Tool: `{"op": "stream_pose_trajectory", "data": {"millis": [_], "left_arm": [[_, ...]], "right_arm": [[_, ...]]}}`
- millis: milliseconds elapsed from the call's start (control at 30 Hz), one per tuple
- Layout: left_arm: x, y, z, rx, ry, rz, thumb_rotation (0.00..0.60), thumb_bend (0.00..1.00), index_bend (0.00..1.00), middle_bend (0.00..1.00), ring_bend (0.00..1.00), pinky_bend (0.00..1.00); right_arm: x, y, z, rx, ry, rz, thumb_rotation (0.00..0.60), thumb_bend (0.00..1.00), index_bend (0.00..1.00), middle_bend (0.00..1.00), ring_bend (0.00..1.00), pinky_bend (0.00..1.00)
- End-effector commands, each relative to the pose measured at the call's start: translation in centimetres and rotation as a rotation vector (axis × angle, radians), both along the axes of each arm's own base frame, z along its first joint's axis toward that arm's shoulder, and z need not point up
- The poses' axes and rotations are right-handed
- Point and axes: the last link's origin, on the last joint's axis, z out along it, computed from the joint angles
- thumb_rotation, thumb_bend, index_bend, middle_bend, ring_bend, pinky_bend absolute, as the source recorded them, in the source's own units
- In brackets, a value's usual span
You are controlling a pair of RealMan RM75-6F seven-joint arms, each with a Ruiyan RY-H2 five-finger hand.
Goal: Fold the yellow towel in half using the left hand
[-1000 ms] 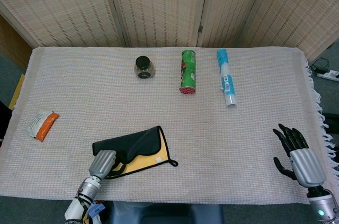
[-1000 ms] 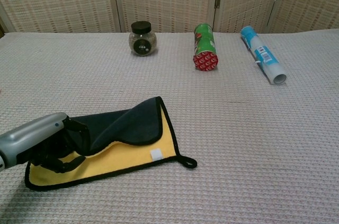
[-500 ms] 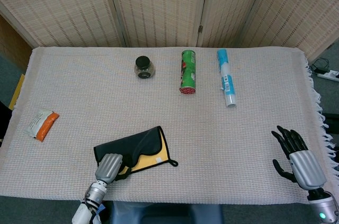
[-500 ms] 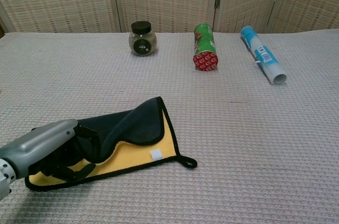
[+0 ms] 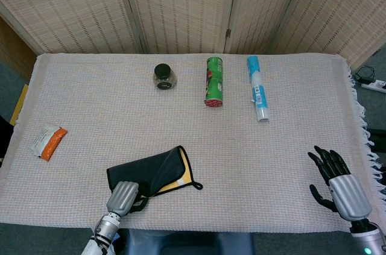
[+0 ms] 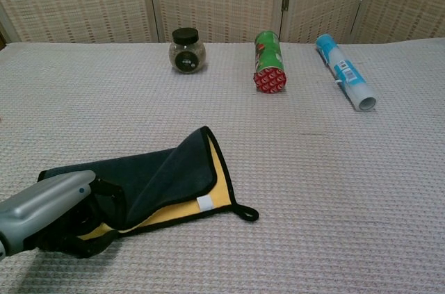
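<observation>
The yellow towel lies near the table's front edge, left of centre. Its dark grey underside is folded over most of it, so only a yellow strip with black trim and a loop shows at the right. My left hand sits at the towel's front left corner, with fingers curled around the dark folded layer. Near the front right corner, my right hand hovers with fingers spread and nothing in it. It appears only in the head view.
At the back stand a dark-lidded jar, a green can on its side and a blue-and-white tube. An orange packet lies at the left edge.
My left hand has drawn back toward the front edge, pulling the dark layer further over the towel. Less yellow shows now. The right hand has shifted slightly toward the front.
</observation>
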Motion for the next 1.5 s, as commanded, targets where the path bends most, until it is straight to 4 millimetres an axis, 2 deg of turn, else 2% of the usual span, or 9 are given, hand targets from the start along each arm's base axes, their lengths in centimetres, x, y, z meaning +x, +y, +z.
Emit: {"op": "stream_pose_trajectory", "data": {"millis": [33,167,267,500,833,933,1100,1367,1500], "left_arm": [[0.0,-0.2,0.2,-0.003,-0.005,-0.003,0.6,0.47,0.51,1.0,1.0,1.0],[0.2,-0.1,0.8,0.015,-0.023,-0.006,0.6,0.47,0.4,1.0,1.0,1.0],[0.2,-0.2,1.7,0.039,-0.035,-0.013,0.6,0.47,0.35,1.0,1.0,1.0],[-0.6,-0.2,4.0,0.092,0.002,-0.017,0.6,0.47,0.36,1.0,1.0,1.0],[-0.9,-1.7,7.1,0.135,0.046,-0.024,0.6,0.47,0.37,1.0,1.0,1.0],[-0.7,-1.8,6.8,0.101,0.012,-0.002,0.6,0.47,0.38,1.0,1.0,1.0],[0.1,-1.5,5.3,0.024,-0.03,-0.018,0.6,0.47,0.37,1.0,1.0,1.0],[2.4,-0.8,2.3,-0.07,-0.072,-0.08,0.6,0.47,0.25,1.0,1.0,1.0],[3.4,0.1,1.6,-0.094,-0.078,-0.099,0.6,0.48,0.2,1.0,1.0,1.0]], "right_arm": [[0.0,0.0,-0.1,0.002,0.0,0.001,0.6,0.48,0.0,0.0,0.0,0.0],[0.0,0.0,-0.1,0.005,0.0,0.001,0.6,0.48,0.0,0.0,0.0,0.0],[0.0,0.1,-0.1,0.002,0.0,0.002,0.6,0.48,0.0,0.0,0.0,0.0],[0.1,0.2,-0.1,0.01,-0.004,0.007,0.6,0.48,0.0,0.0,0.0,0.0],[0.2,0.1,-0.4,0.025,-0.006,0.009,0.6,0.48,0.0,0.0,0.0,0.0],[0.3,0.1,-0.5,0.03,-0.006,0.013,0.6,0.48,0.0,0.0,0.0,0.0],[0.4,0.1,-0.6,0.035,-0.009,0.017,0.6,0.48,0.0,0.0,0.0,0.0],[0.1,0.2,-0.3,0.033,-0.017,0.003,0.6,0.48,0.0,0.0,0.0,0.0],[-0.2,0.3,-0.1,0.029,-0.02,-0.011,0.6,0.48,0.0,0.0,0.0,0.0]]}}
